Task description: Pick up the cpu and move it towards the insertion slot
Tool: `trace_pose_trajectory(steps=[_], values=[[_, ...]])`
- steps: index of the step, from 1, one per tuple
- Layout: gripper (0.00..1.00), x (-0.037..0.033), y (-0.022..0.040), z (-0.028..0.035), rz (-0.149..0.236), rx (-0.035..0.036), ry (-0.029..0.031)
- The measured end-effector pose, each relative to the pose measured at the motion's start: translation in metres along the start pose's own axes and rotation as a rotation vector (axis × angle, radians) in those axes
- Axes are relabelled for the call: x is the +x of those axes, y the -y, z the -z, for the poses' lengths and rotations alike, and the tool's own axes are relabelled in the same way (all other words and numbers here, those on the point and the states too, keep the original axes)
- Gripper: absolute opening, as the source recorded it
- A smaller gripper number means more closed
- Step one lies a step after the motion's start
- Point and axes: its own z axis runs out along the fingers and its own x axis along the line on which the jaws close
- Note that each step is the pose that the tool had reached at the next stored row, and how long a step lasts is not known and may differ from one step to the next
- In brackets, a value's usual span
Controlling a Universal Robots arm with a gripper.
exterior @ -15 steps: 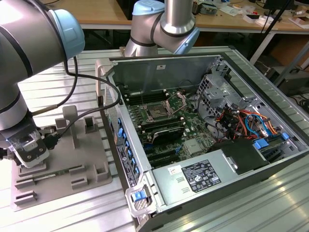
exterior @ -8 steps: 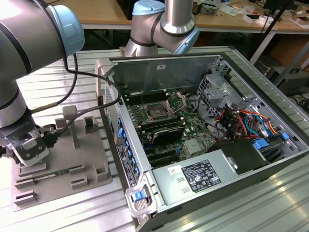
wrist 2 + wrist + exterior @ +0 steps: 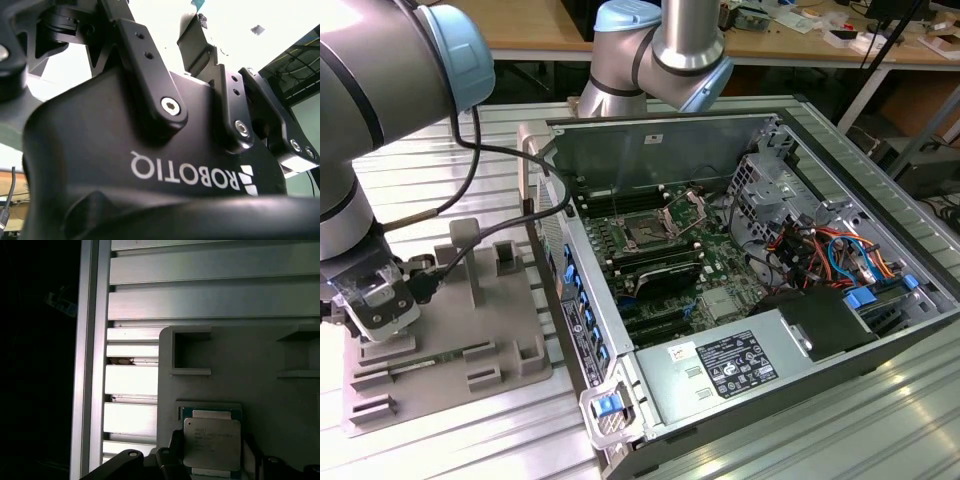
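The cpu (image 3: 211, 442), a small square chip with a silvery top and green rim, lies in a shallow recess of the grey plastic tray (image 3: 240, 365). My gripper (image 3: 211, 455) is shut on the cpu, with a dark finger (image 3: 174, 450) pressed against each of two opposite sides. In the exterior view my gripper (image 3: 382, 305) is low over the end of the tray (image 3: 490, 350) at that view's left. The insertion slot (image 3: 649, 233), a dark square in a shiny metal frame, sits on the green board inside the open computer case, well off toward that view's right.
The open computer case (image 3: 740, 250) has upright metal walls, a power supply (image 3: 720, 365) in front, and drive cages and coloured cables (image 3: 830, 250) on the exterior view's right. Raised blocks (image 3: 505, 255) stand on the tray. A black cable (image 3: 470, 180) loops from the arm. The table is of ribbed aluminium (image 3: 210, 295).
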Motion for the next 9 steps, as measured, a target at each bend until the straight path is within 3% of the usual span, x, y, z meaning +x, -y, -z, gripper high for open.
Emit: trace_pose_trajectory(steps=[9], values=[[0.55,0.0000,-0.0003,0.0040,0.000,0.0001,-0.0001]])
